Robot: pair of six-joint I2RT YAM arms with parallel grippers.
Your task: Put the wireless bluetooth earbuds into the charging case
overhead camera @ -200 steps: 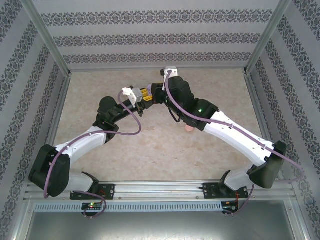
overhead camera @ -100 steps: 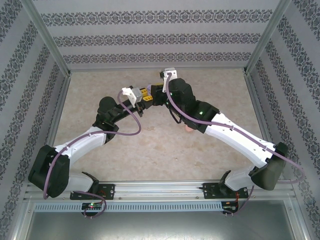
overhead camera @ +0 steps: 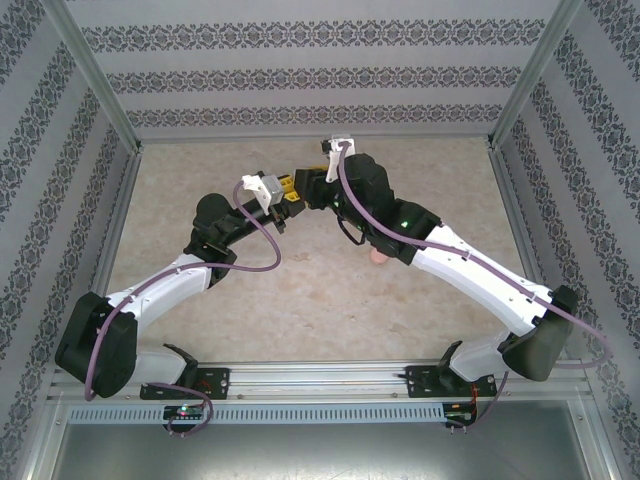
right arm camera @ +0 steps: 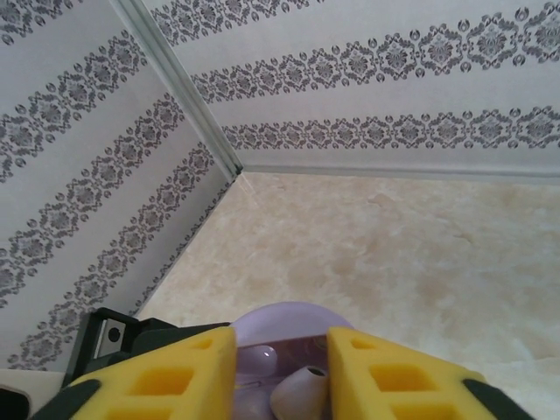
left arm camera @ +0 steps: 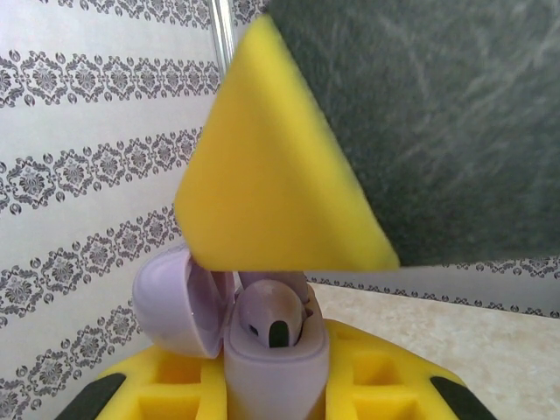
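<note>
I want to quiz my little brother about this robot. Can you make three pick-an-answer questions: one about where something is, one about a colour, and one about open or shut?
1. Where is the purple case?
A) gripped in the left pincer
B) lying flat by the arm bases
C) stuck to the wall

2. What colour is the earbud sitting in it?
A) black
B) green
C) purple

3. How is the lid?
A) shut
B) swung open
C) taken right off

Answers:
1 A, the pincer hugs both its sides.
2 C, it is the same pale purple as the case.
3 B, it hangs off to one side, joined to the case.
</note>
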